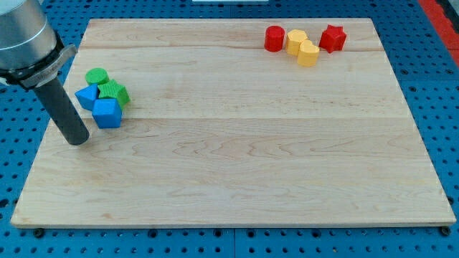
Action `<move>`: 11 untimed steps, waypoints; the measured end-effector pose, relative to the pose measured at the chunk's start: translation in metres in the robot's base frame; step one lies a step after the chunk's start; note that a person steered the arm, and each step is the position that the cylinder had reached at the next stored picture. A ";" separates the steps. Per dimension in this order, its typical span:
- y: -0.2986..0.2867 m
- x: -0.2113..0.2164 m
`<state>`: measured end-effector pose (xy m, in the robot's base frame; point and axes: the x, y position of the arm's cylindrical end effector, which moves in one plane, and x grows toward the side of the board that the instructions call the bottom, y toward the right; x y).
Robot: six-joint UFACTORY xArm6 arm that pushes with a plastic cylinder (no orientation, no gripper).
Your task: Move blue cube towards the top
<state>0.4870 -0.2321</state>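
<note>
A pale wooden tabletop [237, 143] lies on a blue perforated base, and my arm carries no fingers at all, only a dark rod holding nothing, with my tip [77, 141] down near the view's left edge, just left of and slightly below the blue cube [107, 113]. That cube sits at the bottom of a tight cluster with a green star block [113, 92], a green cylinder [96, 76] and another blue block [85, 96], so I judge a push toward the top would shove the green pieces along or spin the cube aside. Well apart at top right sit a red cylinder [274, 39], two yellow blocks [302, 47] and a red star block [332, 38].

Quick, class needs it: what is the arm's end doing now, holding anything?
My tip: a bare rod, holding nothing, just left of the blue cube, apparently not touching.
</note>
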 end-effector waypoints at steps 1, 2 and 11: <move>0.000 -0.001; 0.000 -0.001; 0.115 -0.102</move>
<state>0.3851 -0.1173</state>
